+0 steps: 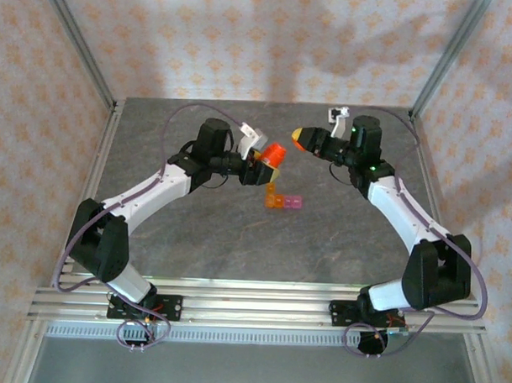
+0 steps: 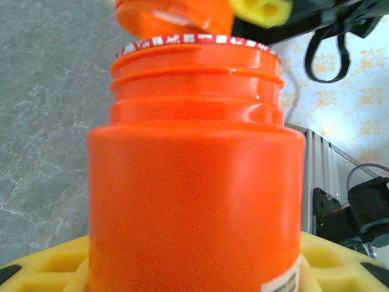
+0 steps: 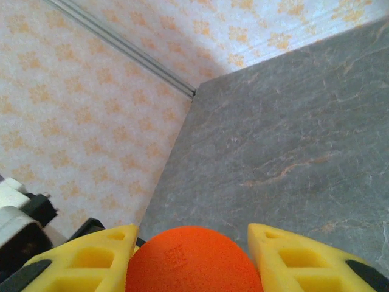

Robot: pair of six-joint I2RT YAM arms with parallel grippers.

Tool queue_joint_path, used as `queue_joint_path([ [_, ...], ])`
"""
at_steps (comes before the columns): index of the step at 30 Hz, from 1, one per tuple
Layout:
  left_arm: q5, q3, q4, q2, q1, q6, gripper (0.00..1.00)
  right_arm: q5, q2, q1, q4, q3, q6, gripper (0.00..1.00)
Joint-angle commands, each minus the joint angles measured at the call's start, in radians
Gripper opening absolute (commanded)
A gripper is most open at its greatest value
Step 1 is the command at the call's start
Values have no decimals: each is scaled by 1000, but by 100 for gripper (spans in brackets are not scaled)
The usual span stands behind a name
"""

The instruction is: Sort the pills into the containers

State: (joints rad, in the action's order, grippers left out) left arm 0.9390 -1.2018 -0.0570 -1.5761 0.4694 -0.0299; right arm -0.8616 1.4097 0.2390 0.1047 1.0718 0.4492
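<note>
The containers lie as a short strip of orange and pink cells on the table's middle. No pills show; they are hidden. My left gripper is shut on an orange bottle, held above the strip. The bottle's threaded neck is bare, with a red-and-white rim on top. Its yellow fingers flank the bottle's base. My right gripper is shut on the bottle's orange cap, just right of the bottle's mouth and apart from it. The cap hangs close above the neck.
Grey stone-patterned tabletop inside patterned walls, with aluminium posts at the back corners. Both arms reach in towards the table's middle back, and open tabletop lies in front of the strip.
</note>
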Motion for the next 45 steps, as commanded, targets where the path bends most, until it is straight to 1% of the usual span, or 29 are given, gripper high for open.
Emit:
queue_joint_path([
  [1,34,11,49,37,0,-15,0,9,1,6,-27,14,-49,25],
  [3,10,17,48,42,-2,-13,0,77,-4,6,-73,-2,-59,26],
  [5,-50,20,34,48,-2,-6,0,176,-2,6,-135,-15,-62,29],
  [8,-100,41,36,59,-4,4,0,316,19,5,-213,-49,-63,29],
  [15,-197,66,-6,82,-4,14,0,580,76,5,-261,-128,-1,29],
  [23,-291,65,-125,104,0,16,0,877,179,4,-359,-118,76,29],
  [26,-332,61,-174,126,2,28,0,958,226,5,-386,-115,98,30],
  [28,-356,56,-205,137,2,36,0,980,264,4,-400,-107,107,31],
  [33,-391,61,-242,165,2,42,0,944,347,5,-401,-104,123,35],
  [36,-402,74,-243,179,3,37,0,933,359,4,-386,-120,129,46],
  [40,-426,87,-254,191,5,30,0,902,350,5,-392,-116,119,67],
  [41,-430,89,-257,193,7,30,0,890,340,5,-396,-115,113,71],
  [43,-437,94,-265,196,9,30,0,870,312,5,-400,-116,104,74],
  [45,-447,97,-274,203,12,29,0,850,277,4,-407,-118,102,75],
])
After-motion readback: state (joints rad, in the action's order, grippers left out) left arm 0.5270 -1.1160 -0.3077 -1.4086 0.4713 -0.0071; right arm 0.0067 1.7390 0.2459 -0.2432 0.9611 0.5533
